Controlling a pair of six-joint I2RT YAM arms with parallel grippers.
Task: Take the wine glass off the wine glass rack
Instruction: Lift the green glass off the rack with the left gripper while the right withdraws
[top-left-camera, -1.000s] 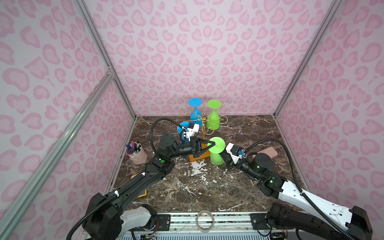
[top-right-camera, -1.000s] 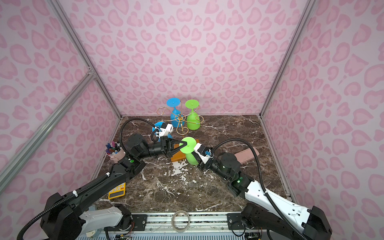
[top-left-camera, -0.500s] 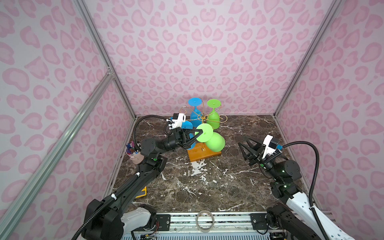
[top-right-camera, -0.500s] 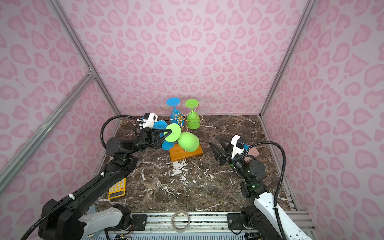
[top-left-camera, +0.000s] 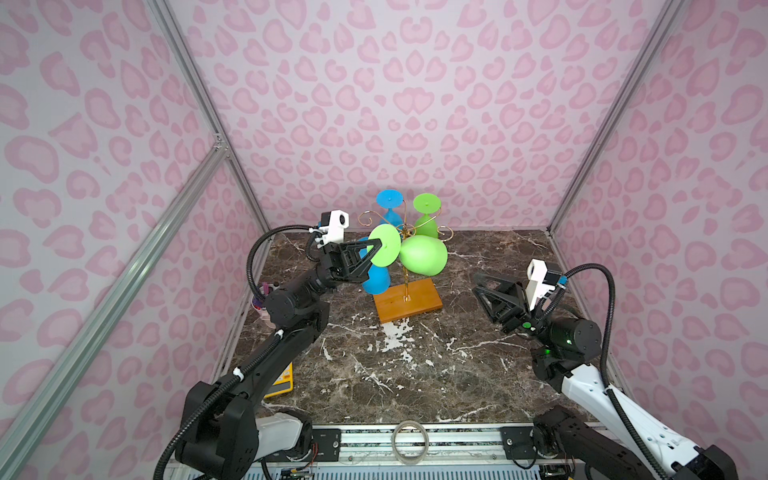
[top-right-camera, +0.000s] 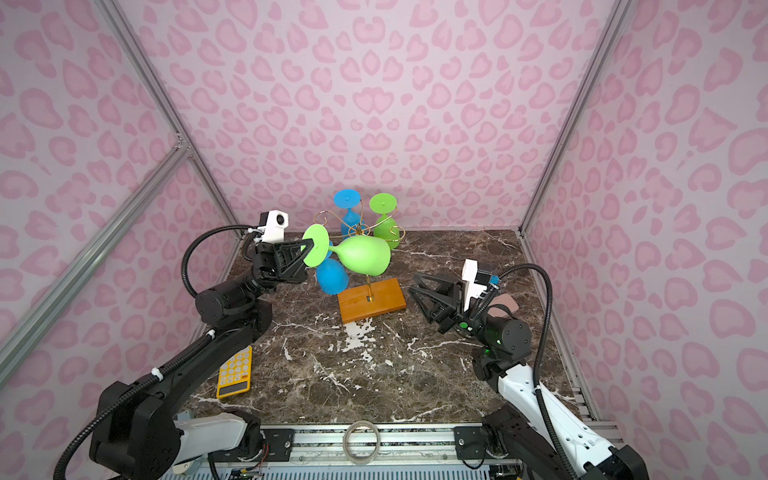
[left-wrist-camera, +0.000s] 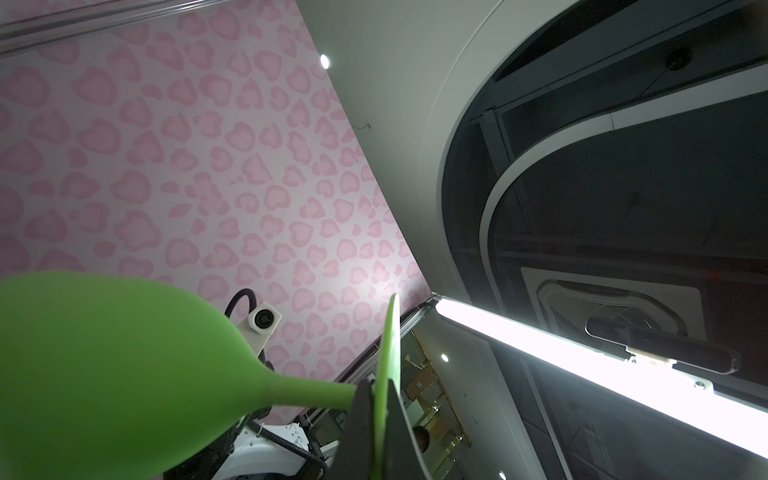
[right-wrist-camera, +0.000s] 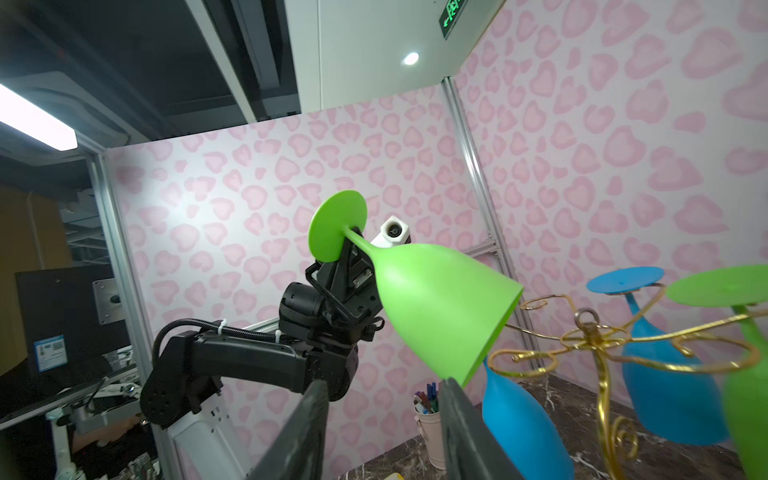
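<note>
1. A dark marble desk carries the whole scene.
2. The left pincer is raised over the desk's rear left. It is clamped tight on the flat foot of the green wine glass, and the left wrist view shows the foot pinched between its jaws.
3. The right pincer hangs over the desk's right side, well apart from the rack. Its fingers are partly spread and hold nothing.
4. The wine glass rack stands at centre rear on its orange-brown wooden base, with gold scroll arms at the top.
5. The green wine glass lies sideways in the air beside the rack's top, mouth pointing right. Whether its rim touches the wire cannot be told.
6. A blue glass and a green glass hang bowl-down at the rack's rear. A second blue glass hangs at its near left.
7. A yellow calculator lies flat near the desk's left edge.
</note>
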